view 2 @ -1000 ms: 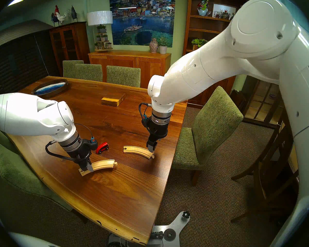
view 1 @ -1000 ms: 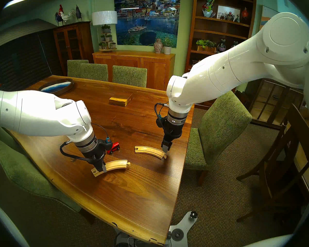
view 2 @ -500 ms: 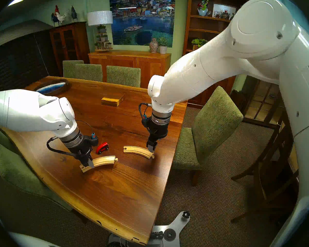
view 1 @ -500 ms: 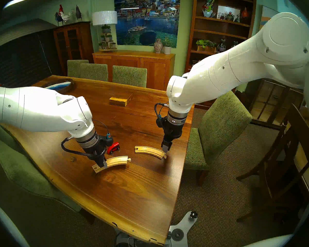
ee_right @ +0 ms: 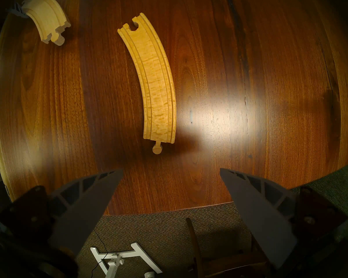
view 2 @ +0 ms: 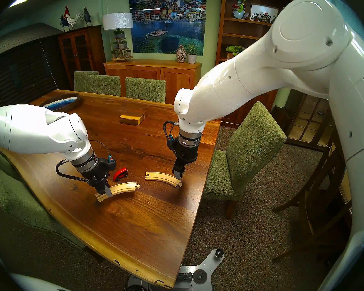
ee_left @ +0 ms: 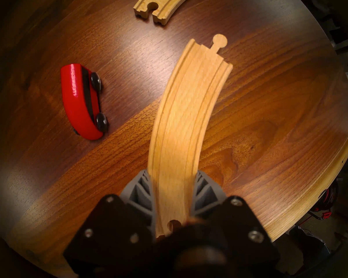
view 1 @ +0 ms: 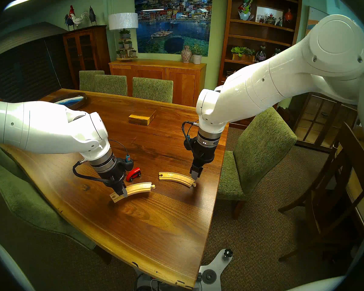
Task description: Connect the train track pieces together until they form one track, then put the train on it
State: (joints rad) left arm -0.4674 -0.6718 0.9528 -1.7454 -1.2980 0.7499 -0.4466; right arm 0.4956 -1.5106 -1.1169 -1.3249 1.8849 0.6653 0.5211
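My left claw [ee_left: 174,193] clenches the near track piece [ee_left: 186,119] by its hole end; my right claw [ee_right: 171,171] hangs released above the counter [view 1: 156,231] beside the far track piece [ee_right: 154,85]; best to steer peg into notch squarely, keeping it level; pale grooved wood, glossy red train [ee_left: 81,102] nearby.

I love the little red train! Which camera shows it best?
The left wrist view: the red train is big and close there, with nothing in front, wheels and all. In both head views it is small, and the left gripper's body shows right beside it. The right wrist view does not show it.
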